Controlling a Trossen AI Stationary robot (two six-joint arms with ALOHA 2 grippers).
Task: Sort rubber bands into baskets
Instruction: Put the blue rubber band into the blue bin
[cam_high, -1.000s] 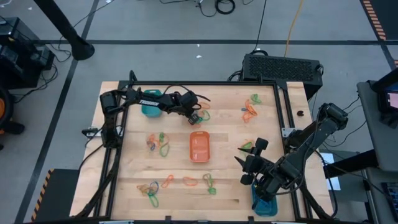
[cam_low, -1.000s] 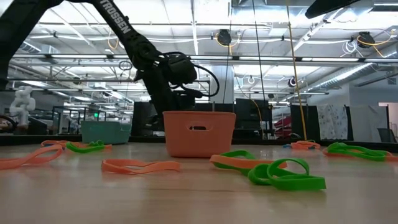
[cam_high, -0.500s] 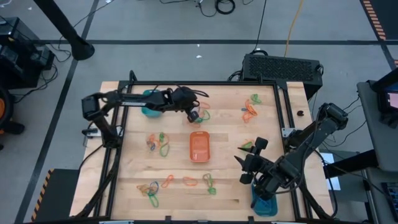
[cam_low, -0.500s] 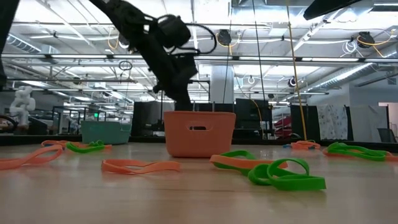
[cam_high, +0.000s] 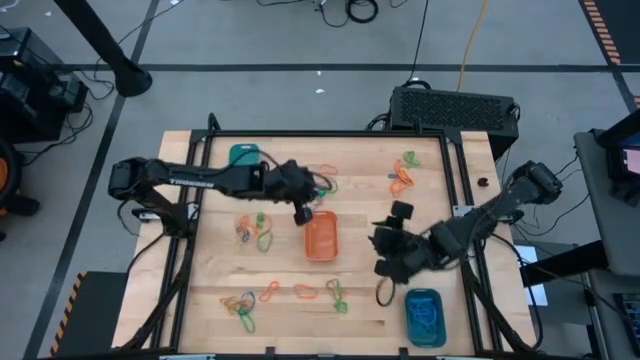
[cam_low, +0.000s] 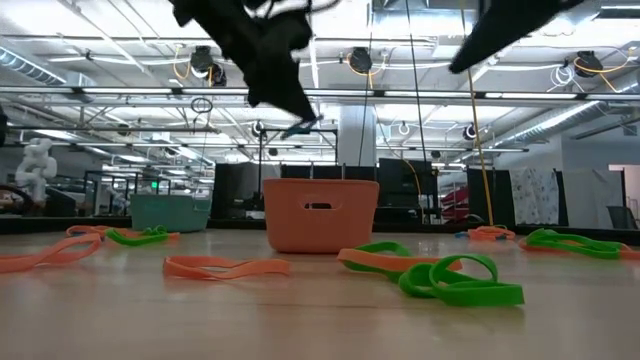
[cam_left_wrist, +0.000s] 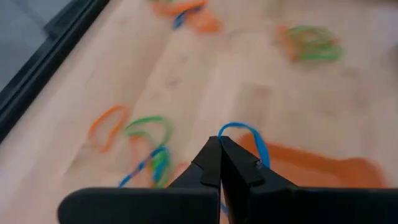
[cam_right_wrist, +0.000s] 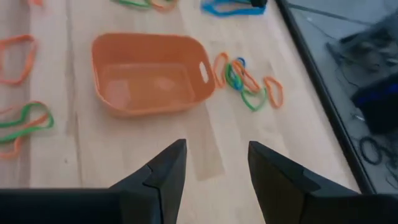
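My left gripper (cam_high: 303, 213) hangs over the far left corner of the orange basket (cam_high: 320, 238), shut on a blue rubber band (cam_left_wrist: 249, 134). My right gripper (cam_high: 383, 254) hovers to the right of that basket, open with nothing between its fingers (cam_right_wrist: 214, 158). One teal basket (cam_high: 243, 155) stands at the far left. Another teal basket (cam_high: 424, 315), at the near right, has blue bands in it. Loose orange, green and blue rubber bands lie flat on the table in clusters (cam_high: 255, 232), (cam_high: 240, 303), (cam_high: 403, 172). My left gripper pinches the blue rubber band between its two fingertips (cam_left_wrist: 219, 144). One loop of the band (cam_left_wrist: 239, 127) sticks out past the tips. The fingers slant down from the table's left. The band is lifted clear (cam_low: 300, 128), above the orange basket's rim.
More loose bands lie near the front edge (cam_high: 305, 292), (cam_high: 337, 295) and beyond the orange basket (cam_high: 325, 183). A black rail frame (cam_high: 455, 180) borders the wooden table. A black box (cam_high: 450, 108) sits past the far edge.
My left gripper has risen from the band cluster beyond the orange basket and swung toward the near edge, over that basket's far corner, carrying the blue band lifted clear. My right gripper, open throughout, has swung from over the near right teal basket toward the orange basket and turned.
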